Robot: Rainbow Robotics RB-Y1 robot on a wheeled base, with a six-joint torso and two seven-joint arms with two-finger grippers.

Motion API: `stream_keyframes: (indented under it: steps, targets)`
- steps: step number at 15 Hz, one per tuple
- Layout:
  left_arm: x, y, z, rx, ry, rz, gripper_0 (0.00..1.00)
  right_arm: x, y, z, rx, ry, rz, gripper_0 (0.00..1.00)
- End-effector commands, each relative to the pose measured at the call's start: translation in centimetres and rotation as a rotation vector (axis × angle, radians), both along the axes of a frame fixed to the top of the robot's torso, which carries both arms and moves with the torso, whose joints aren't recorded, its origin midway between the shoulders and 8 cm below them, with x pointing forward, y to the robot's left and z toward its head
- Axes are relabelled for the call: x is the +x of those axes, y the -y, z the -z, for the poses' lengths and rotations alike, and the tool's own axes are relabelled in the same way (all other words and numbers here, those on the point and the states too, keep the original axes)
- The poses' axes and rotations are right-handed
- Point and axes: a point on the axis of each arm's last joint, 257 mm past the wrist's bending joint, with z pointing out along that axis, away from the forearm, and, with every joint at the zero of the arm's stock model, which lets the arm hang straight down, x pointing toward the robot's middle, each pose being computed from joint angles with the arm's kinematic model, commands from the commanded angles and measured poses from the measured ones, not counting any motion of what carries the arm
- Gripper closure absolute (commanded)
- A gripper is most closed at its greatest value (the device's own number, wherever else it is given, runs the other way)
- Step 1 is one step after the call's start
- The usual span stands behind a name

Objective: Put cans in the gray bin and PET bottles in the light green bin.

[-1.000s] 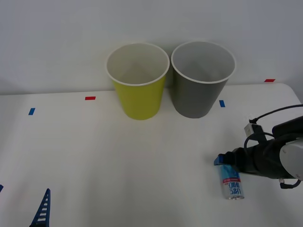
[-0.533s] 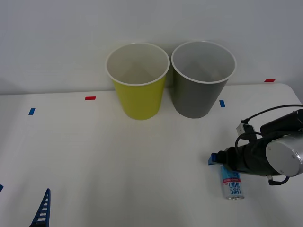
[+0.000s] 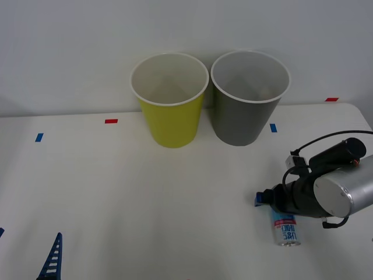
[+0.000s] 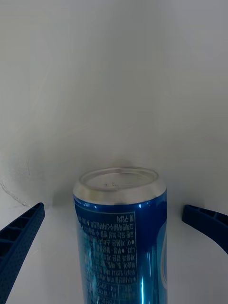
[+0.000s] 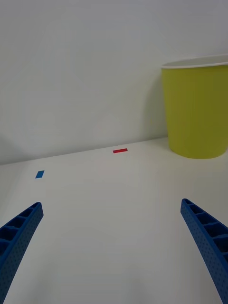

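Low over the worktop [image 3: 145, 198], right gripper [image 3: 263, 198] spread wide, straddling the slim can [image 3: 285, 228] lying near the right edge, fingers [image 4: 19, 237] clear of both sides. Best centred on the barrel, then closed firmly before lifting toward the gray bin [image 3: 247, 111]. Left gripper [image 5: 114, 247] parked, wide, facing the light green bin [image 5: 197, 114].
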Motion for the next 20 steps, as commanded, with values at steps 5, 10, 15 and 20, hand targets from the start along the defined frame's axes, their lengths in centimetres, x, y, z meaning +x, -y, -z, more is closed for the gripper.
stream_keyframes:
  steps: [5,10,15,20]
  targets:
    - [0.0,0.0,0.0,0.000,0.000,0.000,0.00,0.3,0.6,0.3,-0.045,0.014,0.000,0.94]
    - [0.0,0.0,0.0,0.000,0.000,0.000,0.00,0.3,0.8,0.3,-0.053,0.017,0.001,1.00]
    - [0.0,0.0,0.0,0.000,0.000,0.000,0.00,-0.3,0.7,-0.2,-0.057,0.040,-0.013,1.00]
    - [0.0,0.0,0.0,0.000,0.000,0.000,0.00,0.2,0.6,-3.5,-0.061,0.152,-0.081,1.00]
